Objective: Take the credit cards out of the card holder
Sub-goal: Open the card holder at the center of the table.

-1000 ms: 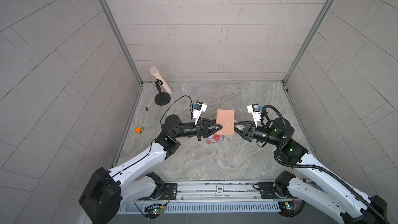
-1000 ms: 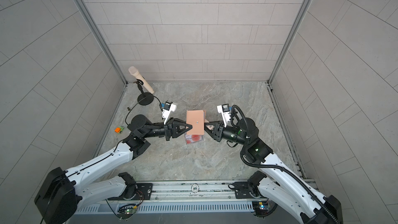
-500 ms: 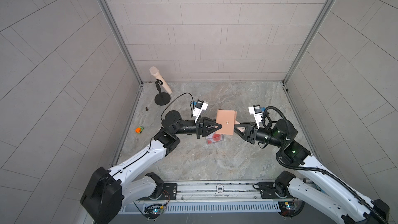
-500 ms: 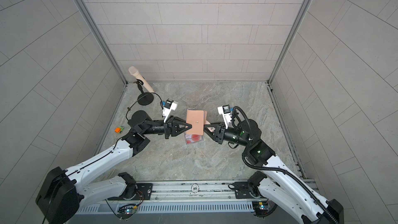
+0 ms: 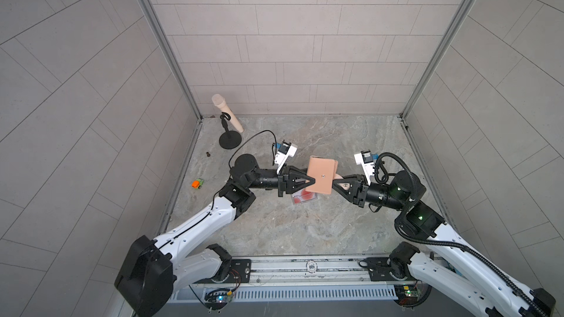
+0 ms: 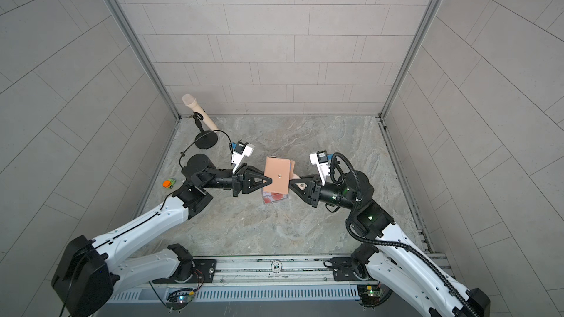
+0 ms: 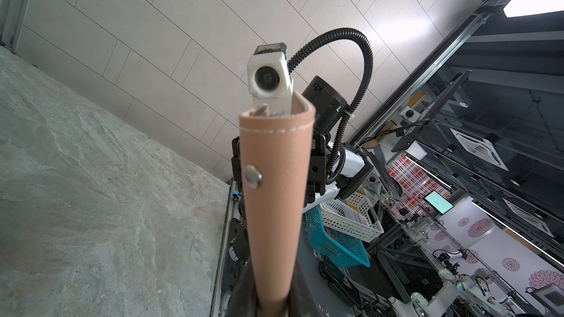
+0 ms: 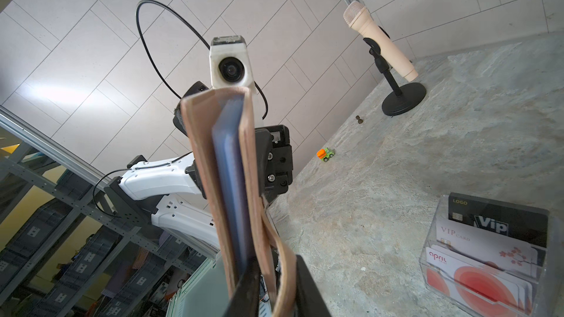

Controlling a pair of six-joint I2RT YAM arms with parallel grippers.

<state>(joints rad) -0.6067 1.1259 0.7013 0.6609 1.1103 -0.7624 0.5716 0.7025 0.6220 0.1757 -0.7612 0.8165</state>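
Since 1 second ago little has shifted: the leather card holder (image 5: 320, 175) shows a slightly longer face from above, and both arms sit almost where they were. At far left we see a toy truck (image 5: 197, 183) and a microphone (image 5: 225, 111) on its stand. Next, the left gripper (image 5: 313, 180) is clamped on the holder's folded edge, holding it clear of the table. In both top views the holder partly covers a clear acrylic box (image 5: 293, 200) of cards. The right gripper (image 5: 335, 182) pinches the holder's open edge, where a blue card (image 8: 229, 178) sits between the leather layers.
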